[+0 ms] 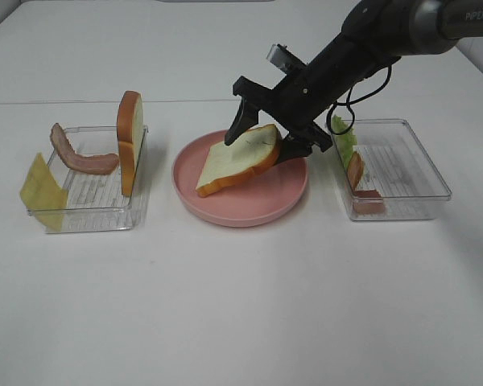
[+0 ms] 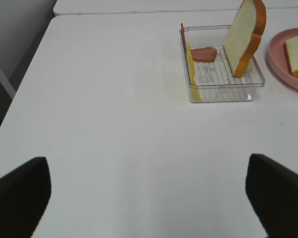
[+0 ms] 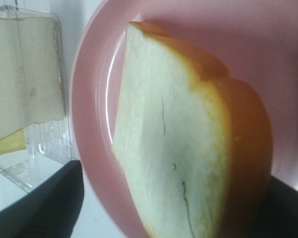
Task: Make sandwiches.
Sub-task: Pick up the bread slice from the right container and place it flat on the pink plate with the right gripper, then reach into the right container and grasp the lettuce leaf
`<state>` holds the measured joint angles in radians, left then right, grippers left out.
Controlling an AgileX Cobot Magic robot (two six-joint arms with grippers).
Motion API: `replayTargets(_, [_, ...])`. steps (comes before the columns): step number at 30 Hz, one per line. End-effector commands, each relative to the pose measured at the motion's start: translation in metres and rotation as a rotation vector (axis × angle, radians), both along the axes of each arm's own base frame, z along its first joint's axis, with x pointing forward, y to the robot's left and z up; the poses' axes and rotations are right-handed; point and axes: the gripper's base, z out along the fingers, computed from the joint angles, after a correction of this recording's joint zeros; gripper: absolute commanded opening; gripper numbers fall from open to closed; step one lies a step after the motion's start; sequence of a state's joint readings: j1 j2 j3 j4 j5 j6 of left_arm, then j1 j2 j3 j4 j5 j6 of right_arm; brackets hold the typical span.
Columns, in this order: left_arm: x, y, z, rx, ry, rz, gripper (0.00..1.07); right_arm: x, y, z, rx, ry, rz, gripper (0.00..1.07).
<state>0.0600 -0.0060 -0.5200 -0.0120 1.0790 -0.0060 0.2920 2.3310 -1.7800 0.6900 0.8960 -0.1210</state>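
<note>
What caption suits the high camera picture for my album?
Sandwich in progress: the right gripper straddles a tilted bread slice, its lower edge on the pink plate.

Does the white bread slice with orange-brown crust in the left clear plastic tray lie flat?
No, the bread slice stands upright on its edge inside the clear plastic tray.

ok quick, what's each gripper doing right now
left gripper: open, holding nothing
right gripper: jaws open around the bread slice, which leans on the pink plate
</note>
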Motion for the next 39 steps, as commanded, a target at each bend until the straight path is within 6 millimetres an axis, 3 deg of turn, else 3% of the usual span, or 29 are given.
replayTargets(1, [-0.002, -0.001, -0.001, -0.012, -0.016, -0.002, 1.01, -0.002, -0.003, 0.021, -0.027, -0.049, 0.031, 0.80])
replayTargets(8, [-0.002, -0.001, -0.001, -0.012, -0.016, -0.002, 1.01, -0.004, -0.005, 0.043, -0.028, -0.097, 0.038, 0.80])
replayTargets(10, [-0.002, -0.001, -0.001, -0.012, -0.016, -0.002, 1.01, -0.006, -0.008, 0.058, -0.053, -0.142, 0.051, 0.80])
replayTargets(13, [-0.002, -0.001, -0.001, -0.012, -0.016, -0.002, 1.01, -0.007, -0.009, 0.061, -0.062, -0.152, 0.056, 0.80])
replayTargets(15, [-0.002, -0.001, -0.001, -0.012, -0.016, -0.002, 1.01, -0.010, -0.014, 0.078, -0.103, -0.189, 0.065, 0.80])
replayTargets(18, [-0.002, -0.001, -0.001, -0.012, -0.016, -0.002, 1.01, -0.011, -0.016, 0.082, -0.117, -0.199, 0.067, 0.80])
replayTargets(20, [-0.002, -0.001, -0.001, -0.012, -0.016, -0.002, 1.01, -0.013, -0.021, 0.102, -0.174, -0.203, 0.069, 0.80])
replayTargets(23, [-0.002, -0.001, -0.001, -0.012, -0.016, -0.002, 1.01, -0.013, -0.022, 0.108, -0.188, -0.197, 0.069, 0.80])
replayTargets(25, [-0.002, -0.001, -0.001, -0.012, -0.016, -0.002, 1.01, -0.011, -0.033, 0.131, -0.322, -0.200, 0.065, 0.80])
replayTargets(28, [-0.002, -0.001, -0.001, -0.012, -0.016, -0.002, 1.01, -0.009, -0.037, 0.136, -0.363, -0.214, 0.053, 0.80])
replayTargets(30, [-0.002, -0.001, -0.001, -0.012, -0.016, -0.002, 1.01, -0.005, -0.050, 0.148, -0.492, -0.244, 0.016, 0.80])
replayTargets(33, [-0.002, -0.001, -0.001, -0.012, -0.016, -0.002, 1.01, -0.004, -0.052, 0.147, -0.508, -0.246, 0.014, 0.80])
replayTargets(38, [-0.002, -0.001, -0.001, -0.012, -0.016, -0.002, 1.01, 0.003, -0.057, 0.128, -0.533, -0.205, 0.014, 0.80])
replayTargets(39, [-0.002, -0.001, -0.001, -0.011, -0.016, -0.002, 1.01, 0.008, -0.061, 0.117, -0.537, -0.180, 0.010, 0.80])
